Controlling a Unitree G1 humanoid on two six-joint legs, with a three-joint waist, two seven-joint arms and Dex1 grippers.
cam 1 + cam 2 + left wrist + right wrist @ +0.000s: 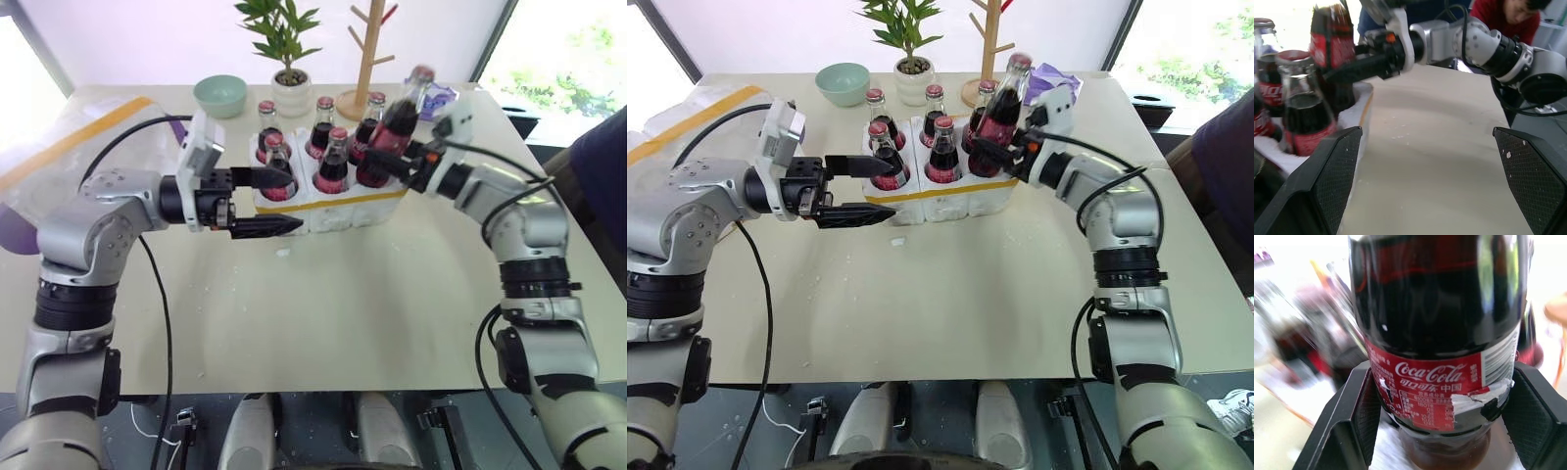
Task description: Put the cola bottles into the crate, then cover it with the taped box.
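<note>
On the pale beige table [323,304], nearest at about ten o'clock, the left gripper [265,201] points level toward three o'clock with its two black fingers spread wide and nothing between them; the upper finger reaches in among the nearest bottles, the lower one [263,227] lies along the near side of the low white styrofoam crate with one yellow tape band [343,210]. Just past it the crate sits near the table's middle, holding five small glass cola bottles with red caps and red labels [334,162] upright in its wells. At about one o'clock the right gripper [400,166] is clamped on the red label of a sixth cola bottle [392,129], held slightly tilted above the crate's right end; whether its base touches the foam is hard to tell. Its fingers [1359,416] press both sides of the bottle in the right wrist view. Beyond stand a pale green bowl [219,95], a potted plant in a white pot [287,59] and a wooden branching stand [368,59]. At far left lies the large white styrofoam taped box with a yellow band [73,142]
</note>
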